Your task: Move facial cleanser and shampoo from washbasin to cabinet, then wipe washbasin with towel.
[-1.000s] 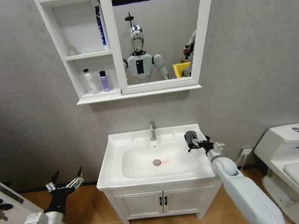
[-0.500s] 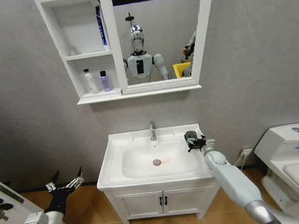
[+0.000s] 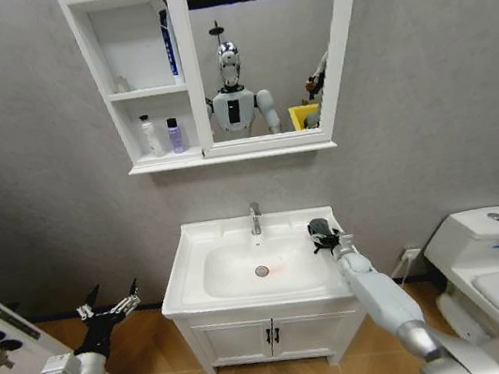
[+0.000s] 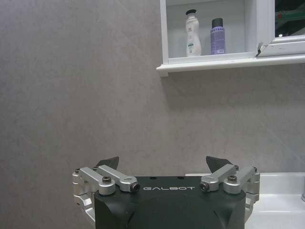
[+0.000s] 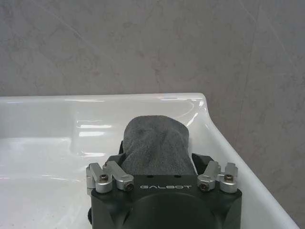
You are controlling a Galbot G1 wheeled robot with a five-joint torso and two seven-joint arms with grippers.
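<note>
The left tool (image 3: 109, 309) hangs low beside the white two-door vanity (image 3: 271, 335), its fingers spread apart and holding nothing. The right tool (image 3: 324, 235) is closing on the small dark grey towel (image 5: 157, 145), which rests on the right rim of the white rectangular ceramic washbasin (image 3: 195, 262). Farther up, on the bottom shelf of the white wall cabinet (image 3: 109, 76), a white bottle (image 4: 191, 40) and a purple bottle (image 4: 217, 36) stand side by side.

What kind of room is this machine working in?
Most likely a bathroom, or a mock-up of one: a white washbasin with a tap, a toilet beside it, and a mirrored cabinet on the wall.
</note>
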